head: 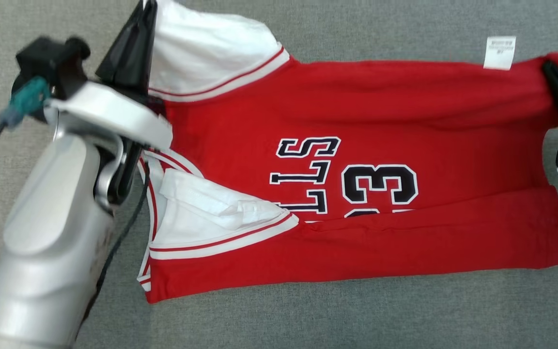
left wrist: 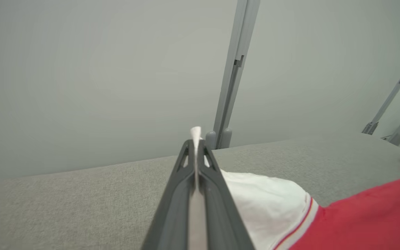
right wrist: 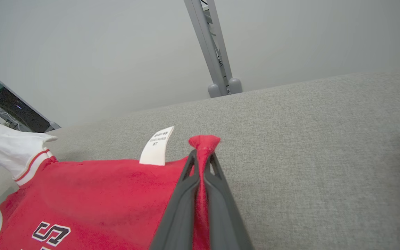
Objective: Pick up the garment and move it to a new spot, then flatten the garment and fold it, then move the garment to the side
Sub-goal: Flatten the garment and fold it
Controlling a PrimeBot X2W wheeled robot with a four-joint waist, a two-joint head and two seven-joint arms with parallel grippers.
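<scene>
The garment point(head: 366, 160) is a red jersey with white sleeves, dark letters and the number 3, spread sideways on the grey table, its near long edge folded over. My left gripper point(head: 148, 7) is shut on the far white sleeve point(left wrist: 266, 194), with white cloth poking out between the fingertips point(left wrist: 196, 133). My right gripper point(head: 550, 65) is shut on the far hem corner at the right, and a red tuft point(right wrist: 204, 142) sticks out past its tips. A white care label point(right wrist: 157, 146) stands up beside that corner.
Grey fabric covers the table point(head: 356, 315) all around the jersey. Grey frame posts point(left wrist: 233, 76) rise behind the far table edge against a pale wall. A dark screen and cables point(right wrist: 9, 107) sit off the table's left end in the right wrist view.
</scene>
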